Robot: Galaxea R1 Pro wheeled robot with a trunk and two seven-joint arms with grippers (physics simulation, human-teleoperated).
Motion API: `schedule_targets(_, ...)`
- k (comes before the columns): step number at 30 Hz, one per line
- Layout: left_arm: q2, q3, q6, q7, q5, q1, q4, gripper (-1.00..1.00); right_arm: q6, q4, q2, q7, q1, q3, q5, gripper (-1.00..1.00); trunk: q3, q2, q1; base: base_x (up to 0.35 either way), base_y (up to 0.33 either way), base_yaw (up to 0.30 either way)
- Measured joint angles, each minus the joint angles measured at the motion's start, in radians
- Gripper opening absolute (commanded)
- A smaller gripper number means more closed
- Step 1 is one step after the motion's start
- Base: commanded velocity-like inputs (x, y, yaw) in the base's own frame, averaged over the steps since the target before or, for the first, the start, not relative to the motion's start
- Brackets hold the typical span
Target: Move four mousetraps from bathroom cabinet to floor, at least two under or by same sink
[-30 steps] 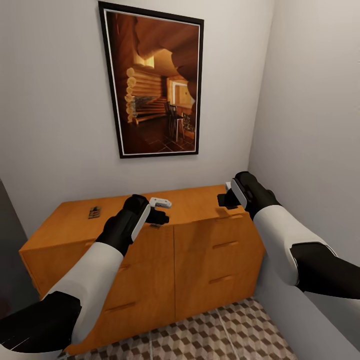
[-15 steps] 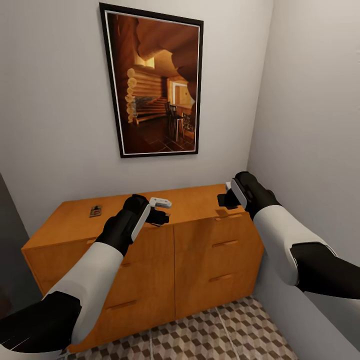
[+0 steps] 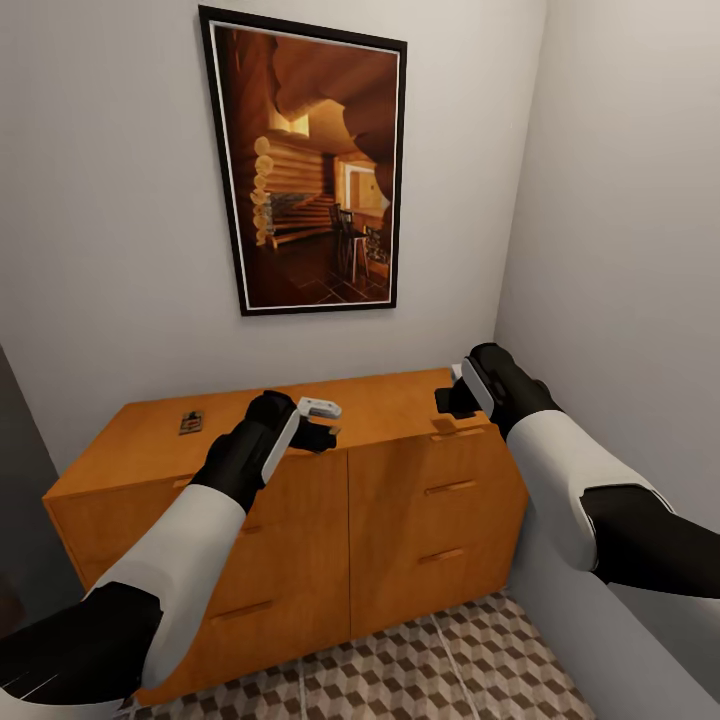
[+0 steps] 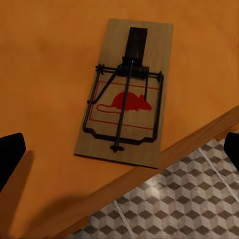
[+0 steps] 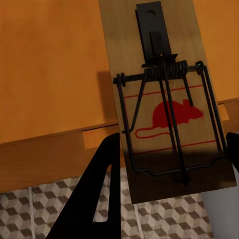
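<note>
We're facing a grey wall (image 3: 120,200) with a large framed log-cabin picture (image 3: 305,165) hung above the cabinet (image 3: 400,500). The cabinet sits in the corner, its right end against the side wall (image 3: 620,200); drawer fronts with bar handles face us. The bathroom floor (image 3: 420,665) with its cube-pattern tiles shows below the cabinet front.

Our left arm (image 3: 190,540) reaches over the cabinet's front edge near the middle, our right arm (image 3: 570,470) over the right end of the top.

Left gripper (image 3: 318,432): spread wide, nothing held. In the left wrist view its fingertips (image 4: 10,154) sit at the frame edges, well apart, hovering above a mousetrap (image 4: 127,92) that lies flat on the cabinet top, one corner right at the front edge.

Right gripper (image 3: 450,398): clamped on a second mousetrap (image 5: 167,94). In the right wrist view that trap runs out along the fingers, overhanging the cabinet's front edge with floor tiles below it; one finger (image 5: 97,194) lies along its side, the other barely shows at the frame edge.

A third mousetrap (image 3: 190,423) lies flat on the left part of the cabinet top, well apart from both grippers.
</note>
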Motion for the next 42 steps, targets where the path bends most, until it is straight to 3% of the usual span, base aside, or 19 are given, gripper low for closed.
schedule_targets(11, 0.004, 0.002, 0.000, 0.000, 0.000, -0.001, 0.001, 1.00, 0.000, 0.000, 0.000, 0.000, 0.000, 0.000, 0.001, -1.00, 0.000, 0.000, 0.000, 0.000, 0.000, 0.000)
schedule_targets(20, 0.004, 0.003, 0.000, 0.000, 0.000, -0.061, 0.016, 1.00, 0.000, 0.000, 0.000, 0.000, 0.000, 0.000, 0.003, -1.00, 0.000, 0.000, 0.000, 0.000, 0.000, 0.000)
schedule_targets(31, 0.000, 0.005, 0.000, -0.001, 0.002, -0.157, 0.171, 1.00, 0.000, 0.000, 0.000, 0.000, 0.000, 0.000, 0.003, -1.00, 0.000, 0.000, 0.000, 0.000, 0.000, 0.000)
schedule_targets(42, -0.004, 0.007, 0.000, -0.001, 0.003, -0.188, 0.257, 1.00, 0.000, 0.000, 0.000, 0.000, 0.000, 0.000, 0.002, -1.00, 0.000, 0.000, 0.000, 0.000, 0.000, 0.000)
